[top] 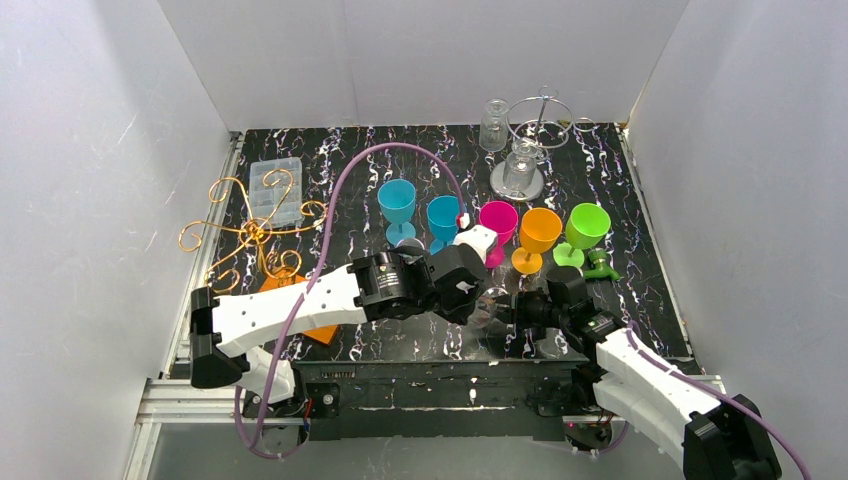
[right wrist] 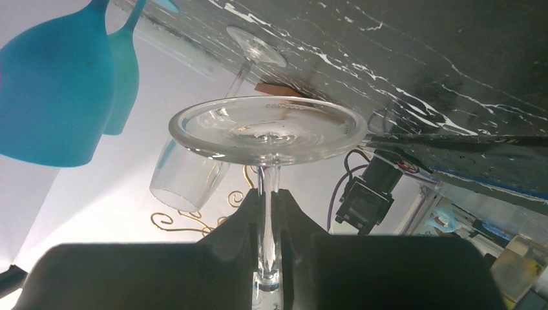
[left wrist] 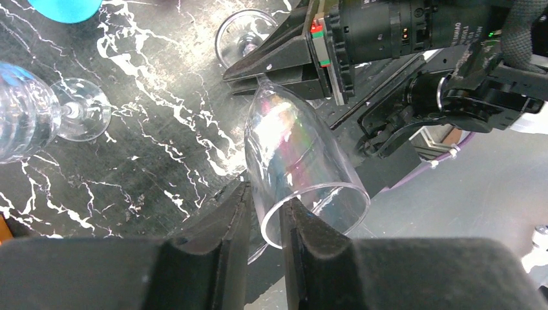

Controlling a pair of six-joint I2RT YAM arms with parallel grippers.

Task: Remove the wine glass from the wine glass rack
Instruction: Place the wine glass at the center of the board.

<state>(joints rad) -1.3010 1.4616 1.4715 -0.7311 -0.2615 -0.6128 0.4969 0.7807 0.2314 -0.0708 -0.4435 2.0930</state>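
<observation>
From above, the wine glass point(left wrist: 297, 155) is nearly lost: it is clear, and the left end effector point(left wrist: 265, 201) covers most of it; only the wrist views show it well; its foot point(right wrist: 268, 129) is clear of the bench point(left wrist: 161, 129). The glass sits near the front edge of the bench, between the two arms; its long axis leans, foot down toward the bench and open rim point(left wrist: 323, 200) up toward the left end effector. It is colourless and see-through, with a tall narrow bowl, a thin stem point(right wrist: 268, 226) and a round flat foot. The right end effector point(right wrist: 269, 201) pinches the stem just under the foot; the left one stands narrowly apart astride the rim wall, and whether it presses yet cannot be told. A second clear glass point(left wrist: 26, 119) stands upright on the bench nearby.
</observation>
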